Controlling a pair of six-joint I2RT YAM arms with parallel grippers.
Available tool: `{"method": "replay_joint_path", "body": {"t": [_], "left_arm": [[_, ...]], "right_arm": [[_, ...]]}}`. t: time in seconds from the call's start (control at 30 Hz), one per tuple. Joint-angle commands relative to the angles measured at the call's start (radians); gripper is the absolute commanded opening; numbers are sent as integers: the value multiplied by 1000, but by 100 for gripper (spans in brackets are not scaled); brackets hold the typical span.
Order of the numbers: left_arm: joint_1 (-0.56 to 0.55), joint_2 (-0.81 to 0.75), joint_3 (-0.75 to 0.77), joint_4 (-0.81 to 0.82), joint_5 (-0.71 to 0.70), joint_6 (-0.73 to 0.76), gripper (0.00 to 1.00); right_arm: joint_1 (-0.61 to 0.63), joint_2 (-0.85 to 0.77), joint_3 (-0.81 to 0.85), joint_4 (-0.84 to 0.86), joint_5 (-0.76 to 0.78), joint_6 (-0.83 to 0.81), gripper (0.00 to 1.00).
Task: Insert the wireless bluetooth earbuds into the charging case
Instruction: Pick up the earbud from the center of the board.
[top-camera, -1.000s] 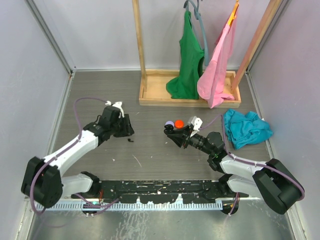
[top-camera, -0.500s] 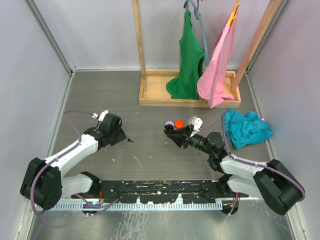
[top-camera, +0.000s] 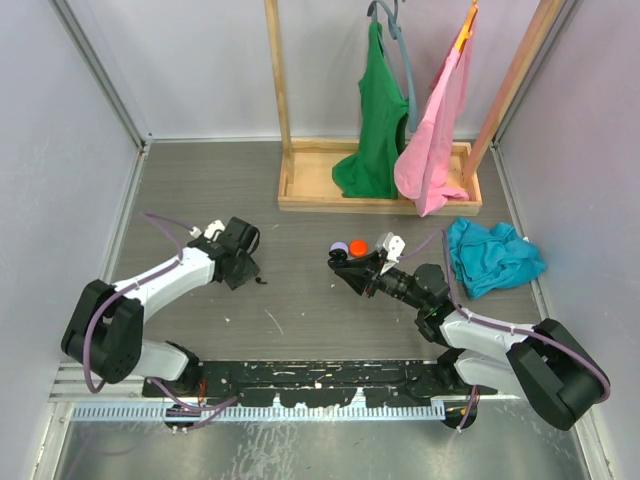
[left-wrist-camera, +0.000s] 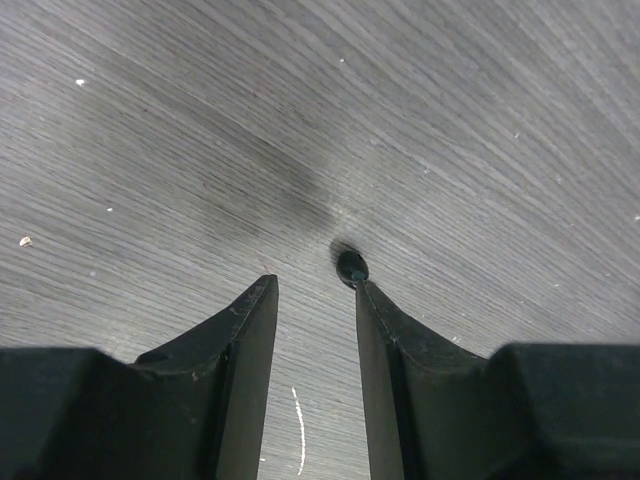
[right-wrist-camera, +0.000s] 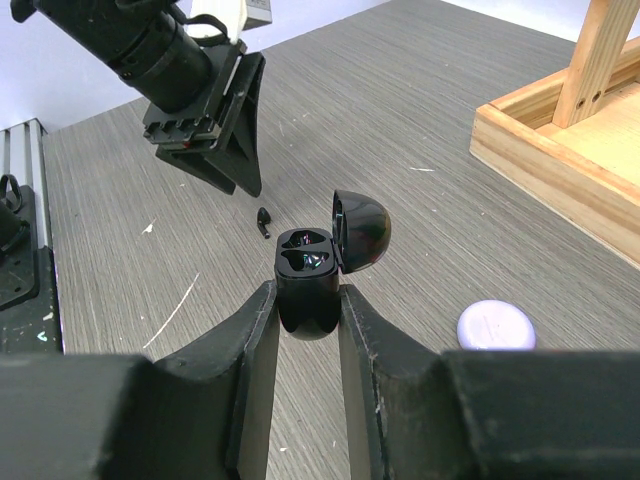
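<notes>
Right hand clamps glossy black oval charging case; lid open, wells look empty. Left hand open, fingertips beside tiny black stemmed earbud, lying left of centre on grey wood-grain surface. Judged: nothing inserted yet.

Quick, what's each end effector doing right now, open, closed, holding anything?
Left end effector: open, empty; black earbud lies at one fingertip.
Right end effector: closed on the open charging case.
</notes>
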Motion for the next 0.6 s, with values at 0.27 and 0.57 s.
{"method": "replay_joint_path", "body": {"t": [0.27, 0.57], "left_arm": [[-34, 124, 98, 12, -34, 26, 38], [-52, 170, 111, 31, 0, 39, 37]], "right_arm": [[3, -4, 19, 42, -7, -8, 2], [3, -4, 21, 42, -13, -7, 2]]}}
